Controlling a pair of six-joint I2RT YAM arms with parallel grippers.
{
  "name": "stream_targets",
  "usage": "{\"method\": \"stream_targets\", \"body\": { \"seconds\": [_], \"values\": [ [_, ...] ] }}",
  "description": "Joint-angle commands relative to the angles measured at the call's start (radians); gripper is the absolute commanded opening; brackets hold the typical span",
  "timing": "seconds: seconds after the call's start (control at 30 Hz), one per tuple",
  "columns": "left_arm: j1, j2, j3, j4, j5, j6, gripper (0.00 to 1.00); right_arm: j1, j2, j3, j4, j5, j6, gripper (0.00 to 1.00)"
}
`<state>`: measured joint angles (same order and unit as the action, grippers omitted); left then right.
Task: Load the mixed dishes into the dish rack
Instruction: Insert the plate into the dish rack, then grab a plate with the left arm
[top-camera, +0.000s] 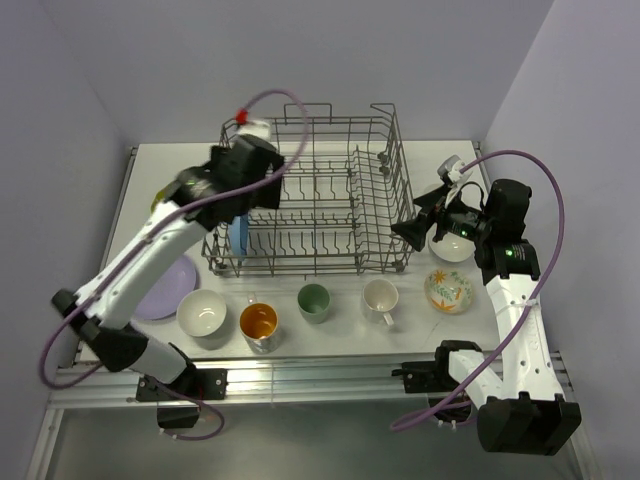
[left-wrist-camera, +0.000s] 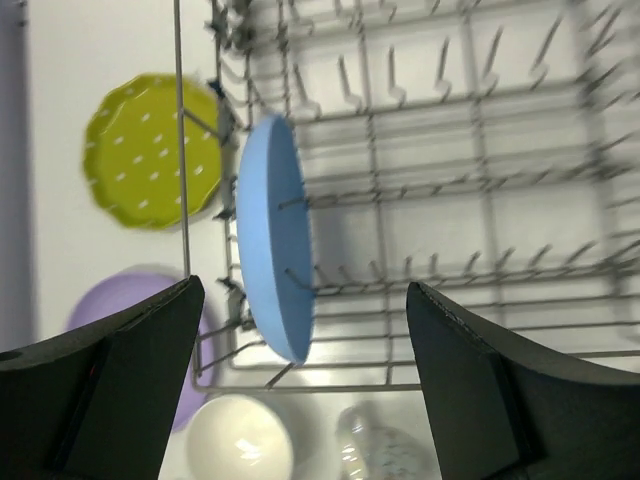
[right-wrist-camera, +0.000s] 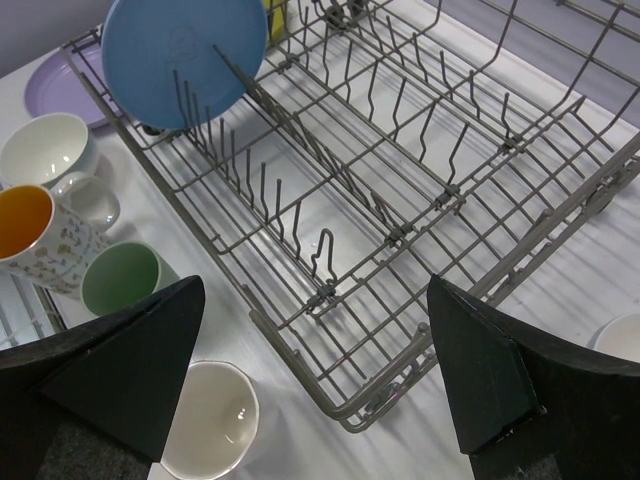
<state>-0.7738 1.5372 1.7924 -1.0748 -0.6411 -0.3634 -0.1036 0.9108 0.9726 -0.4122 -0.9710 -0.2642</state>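
With my left gripper (left-wrist-camera: 305, 295) and right gripper (right-wrist-camera: 315, 290) both spread and empty, I judged the lavender plate (top-camera: 166, 288) stiff, slick and breakable, best pinched at its rim.

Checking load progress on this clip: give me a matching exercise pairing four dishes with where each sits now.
Dishes:
1. blue plate
2. lavender plate
3. floral bowl
4. orange cup

Places:
A. flat on the table, left of the rack's near corner
B. on edge between tines in the rack
C. on the table between the white bowl and the green cup
D. on the table, right of the mug

Pairs: 1-B, 2-A, 3-D, 4-C.
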Motion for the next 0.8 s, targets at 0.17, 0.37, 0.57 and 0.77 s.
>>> {"method": "stream_targets", "body": {
  "seconds": [0.17,0.37,0.57,0.77],
  "values": [
    [0.500,-0.442,-0.383,0.421,0.516,-0.141,0.97,0.048,0.019,0.119,-0.066,0.027,-0.066,1.00],
    [0.950,-0.558,-0.608,0.421,0.725,-0.215,0.95,0.315,0.105,0.270,-0.149,0.242,-0.076,0.99],
    [1.255,-0.546,-0.826,0.448,0.827,-0.401,0.92,0.392,0.160,0.287,-0.169,0.230,-0.121,0.99],
    [1.303,-0.572,-0.971,0.343,0.554,-0.627,0.87,0.444,0.229,0.370,-0.269,0.190,-0.211,1.00]
  ]
}}
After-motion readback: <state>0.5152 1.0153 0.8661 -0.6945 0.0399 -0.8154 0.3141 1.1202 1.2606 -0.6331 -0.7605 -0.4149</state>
